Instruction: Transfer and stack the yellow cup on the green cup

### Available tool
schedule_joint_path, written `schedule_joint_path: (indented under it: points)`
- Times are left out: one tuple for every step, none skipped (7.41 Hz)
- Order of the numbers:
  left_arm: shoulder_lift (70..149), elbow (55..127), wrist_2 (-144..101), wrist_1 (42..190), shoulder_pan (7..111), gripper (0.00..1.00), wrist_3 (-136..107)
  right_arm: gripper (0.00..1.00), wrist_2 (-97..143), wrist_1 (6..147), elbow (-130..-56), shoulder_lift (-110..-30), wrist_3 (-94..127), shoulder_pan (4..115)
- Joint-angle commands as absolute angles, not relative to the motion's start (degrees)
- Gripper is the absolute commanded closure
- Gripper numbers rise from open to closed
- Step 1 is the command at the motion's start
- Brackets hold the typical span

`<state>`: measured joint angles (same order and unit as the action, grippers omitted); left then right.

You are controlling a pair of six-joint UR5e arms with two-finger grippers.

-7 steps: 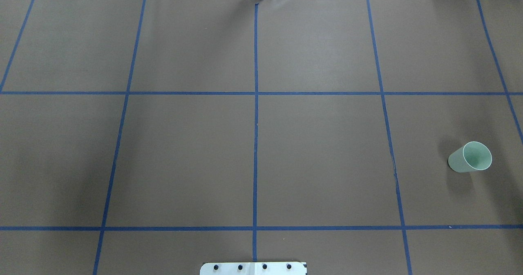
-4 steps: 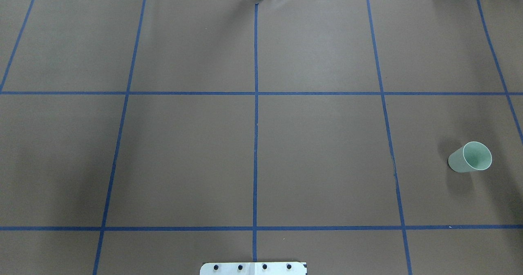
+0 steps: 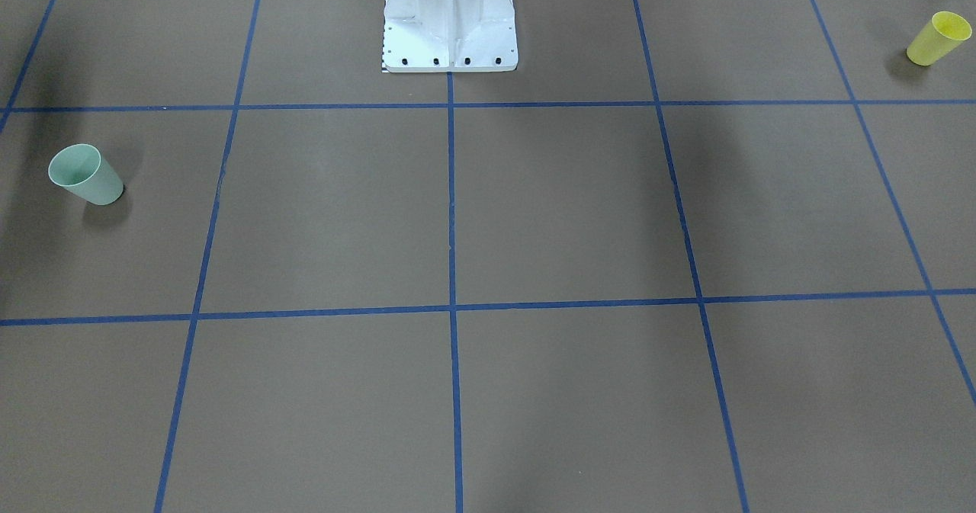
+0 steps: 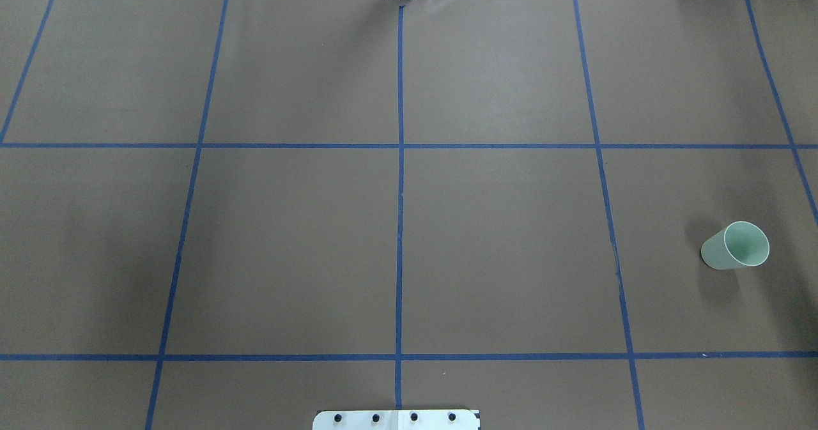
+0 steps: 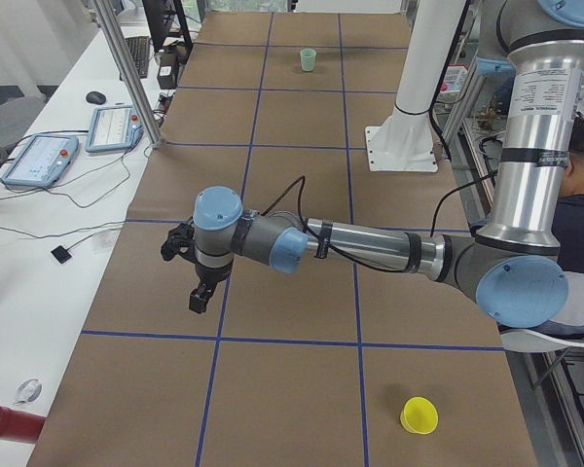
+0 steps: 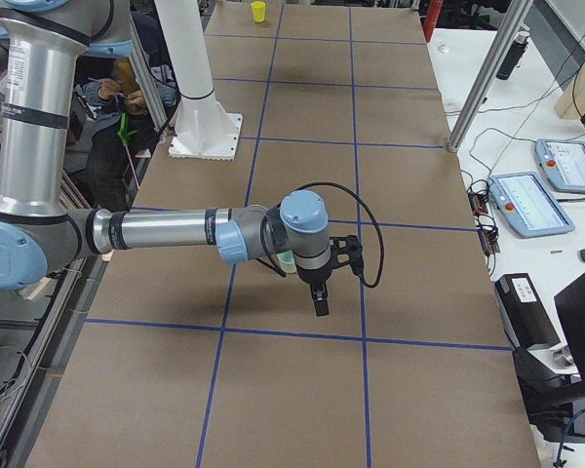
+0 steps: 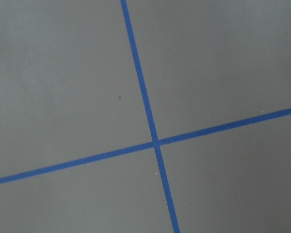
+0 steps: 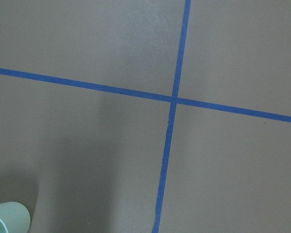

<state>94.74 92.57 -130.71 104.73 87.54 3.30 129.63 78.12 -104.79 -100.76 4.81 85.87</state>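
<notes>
Since the two cups stand at opposite ends of the tabletop [image 4: 498, 245], the yellow one will, I'd say, have to travel its whole length. That is likely why the arms hang stretched out over opposite ends. Farthest to the robot's left is the yellow cup [image 3: 939, 38], upright and mouth up, near the robot's edge and outside the overhead view. Next comes the left hand [image 5: 200, 292], pointing down above a crossing of blue tape [image 7: 155, 141], well apart from that cup. The right hand [image 6: 319, 297] hangs the same way, nearer the green cup [image 4: 735, 245], which stands upright at the far right. Neither hand carries a cup, but from the side I cannot tell how far apart their fingers are.
</notes>
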Motion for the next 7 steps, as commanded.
schedule_joint_path:
  points:
    - [95.62, 92.63, -130.96, 109.14, 87.54, 0.0, -2.0, 0.0, 128.68, 77.78, -104.06, -100.46, 4.14, 85.87]
    - [95.62, 92.2, -130.96, 112.99, 87.54, 0.0, -5.59, 0.0, 128.76, 77.87, -103.54, -100.63, 4.65, 85.87]
    - [95.28, 92.28, -130.61, 118.6, 87.54, 0.0, -6.15, 0.0, 129.02, 77.87, -103.45, -100.81, 4.48, 85.87]
    - [94.75, 91.94, -130.52, 120.74, 87.45, 0.0, -6.5, 0.0, 129.11, 77.87, -103.71, -101.07, 4.4, 85.87]
    - [94.49, 92.19, -130.43, 121.02, 87.54, 0.0, -8.85, 0.0, 129.11, 77.87, -104.23, -101.07, 4.39, 85.96]
    - [93.7, 93.94, -126.08, 122.24, 87.63, 0.0, -15.32, 0.0, 129.11, 77.87, -104.15, -101.16, 4.57, 85.87]
    - [92.21, 96.74, -117.6, 122.86, 87.37, 0.0, -20.86, 0.0, 129.11, 77.87, -104.06, -101.16, 4.66, 85.87]
